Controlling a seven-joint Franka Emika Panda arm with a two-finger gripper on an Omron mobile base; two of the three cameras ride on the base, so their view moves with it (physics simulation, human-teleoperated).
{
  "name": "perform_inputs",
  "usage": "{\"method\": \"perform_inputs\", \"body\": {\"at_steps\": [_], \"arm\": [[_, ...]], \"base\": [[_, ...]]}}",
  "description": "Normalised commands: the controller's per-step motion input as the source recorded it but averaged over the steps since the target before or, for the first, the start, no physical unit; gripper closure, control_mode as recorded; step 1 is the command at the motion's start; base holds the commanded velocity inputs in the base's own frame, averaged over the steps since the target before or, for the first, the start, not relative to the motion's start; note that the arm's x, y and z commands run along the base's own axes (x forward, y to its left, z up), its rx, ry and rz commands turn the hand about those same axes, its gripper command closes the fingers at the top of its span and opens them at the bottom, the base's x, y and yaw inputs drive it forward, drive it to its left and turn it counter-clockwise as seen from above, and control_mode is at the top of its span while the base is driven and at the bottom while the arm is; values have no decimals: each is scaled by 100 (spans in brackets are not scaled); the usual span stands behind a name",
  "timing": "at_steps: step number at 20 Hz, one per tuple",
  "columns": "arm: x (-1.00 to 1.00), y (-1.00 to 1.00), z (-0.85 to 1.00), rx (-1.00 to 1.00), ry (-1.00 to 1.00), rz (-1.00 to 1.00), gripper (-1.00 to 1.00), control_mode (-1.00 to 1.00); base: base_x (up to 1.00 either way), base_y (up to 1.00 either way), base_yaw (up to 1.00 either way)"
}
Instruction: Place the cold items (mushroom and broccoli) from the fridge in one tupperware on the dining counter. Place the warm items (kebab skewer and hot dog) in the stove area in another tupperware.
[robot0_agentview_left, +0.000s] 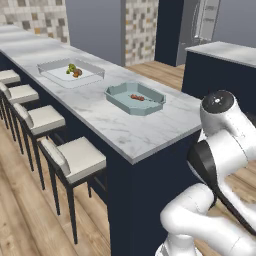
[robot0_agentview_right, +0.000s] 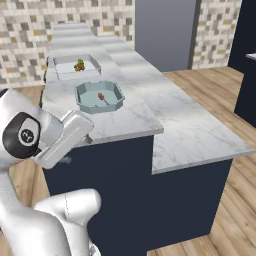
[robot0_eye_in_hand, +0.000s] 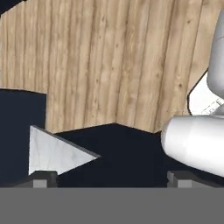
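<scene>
looks like the cold tub (robot0_agentview_left: 71, 73) has broccoli and mushroom in already, and the blue tub (robot0_agentview_left: 135, 98) on the counter (robot0_agentview_left: 115, 125) holds one warm item, so another warm one probably needs fetching from the stove. gripper (robot0_eye_in_hand: 113, 178) is wide open, empty, down beside the counter, well apart from both tubs

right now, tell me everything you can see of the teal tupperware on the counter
The teal tupperware is a shallow open tray with cut corners and a raised rim, looking like smooth plastic, with no lid on it. It sits flat on the white marble dining counter, nearer the counter's end than the clear tupperware and apart from it. Inside lies a small reddish-brown food item, too small to identify. Nothing else touches it.
</scene>
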Motion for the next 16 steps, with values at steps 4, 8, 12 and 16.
{"method": "perform_inputs", "body": {"at_steps": [4, 8, 12, 16], "arm": [[-8, -100, -42, 88, -18, 0, -100, -100], [-26, -54, -25, 67, -26, 0, -100, -100], [-14, 23, -10, 0, -4, 0, -100, 100], [0, 0, 0, 0, 0, 0, -100, 100]], "base": [[0, 0, 0], [0, 0, 0], [-18, 19, -1], [-29, -30, -39]]}}
